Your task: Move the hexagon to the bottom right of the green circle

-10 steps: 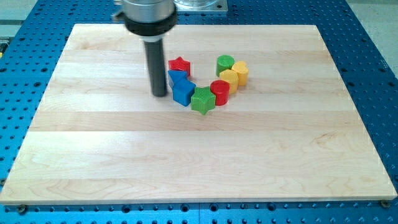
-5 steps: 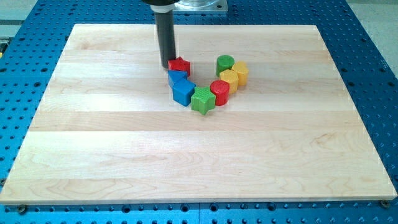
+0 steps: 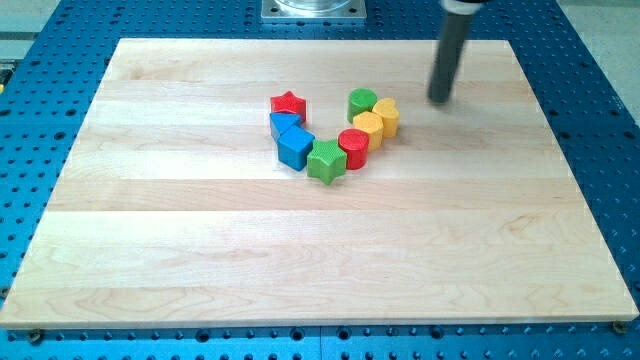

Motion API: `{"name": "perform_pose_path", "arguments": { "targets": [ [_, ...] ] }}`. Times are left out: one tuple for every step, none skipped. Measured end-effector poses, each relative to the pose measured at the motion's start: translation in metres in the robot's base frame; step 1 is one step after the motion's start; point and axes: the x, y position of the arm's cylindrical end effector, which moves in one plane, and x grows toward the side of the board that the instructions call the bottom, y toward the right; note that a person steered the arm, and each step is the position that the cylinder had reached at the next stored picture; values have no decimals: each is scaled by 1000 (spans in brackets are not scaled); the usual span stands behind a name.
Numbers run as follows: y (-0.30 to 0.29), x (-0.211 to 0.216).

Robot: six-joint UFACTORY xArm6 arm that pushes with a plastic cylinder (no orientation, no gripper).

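The green circle (image 3: 362, 102) sits above the middle of the wooden board (image 3: 150, 250). A yellow hexagon (image 3: 369, 128) lies just below it, touching a yellow heart (image 3: 387, 115) at its upper right. My tip (image 3: 439, 100) is moving fast just over the board to the right of the yellow heart, well apart from every block. The rod rises from it toward the view's top.
A red circle (image 3: 353, 146) touches the hexagon's lower left. A green star (image 3: 326, 161), a blue cube (image 3: 295, 147), another blue block (image 3: 283, 124) and a red star (image 3: 288, 104) curve away to the left.
My tip has moved from beside the blue blocks up past the red star, then far to the right of the cluster. The blocks have not moved.
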Motion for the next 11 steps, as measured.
{"name": "perform_pose_path", "arguments": {
  "targets": [
    [69,19],
    [55,52],
    [28,63],
    [-46,60],
    [-62,51],
    [-89,49],
    [-106,49],
    [-123,49],
    [-119,42],
    [-110,7],
    [-135,-2]
  ]
}}
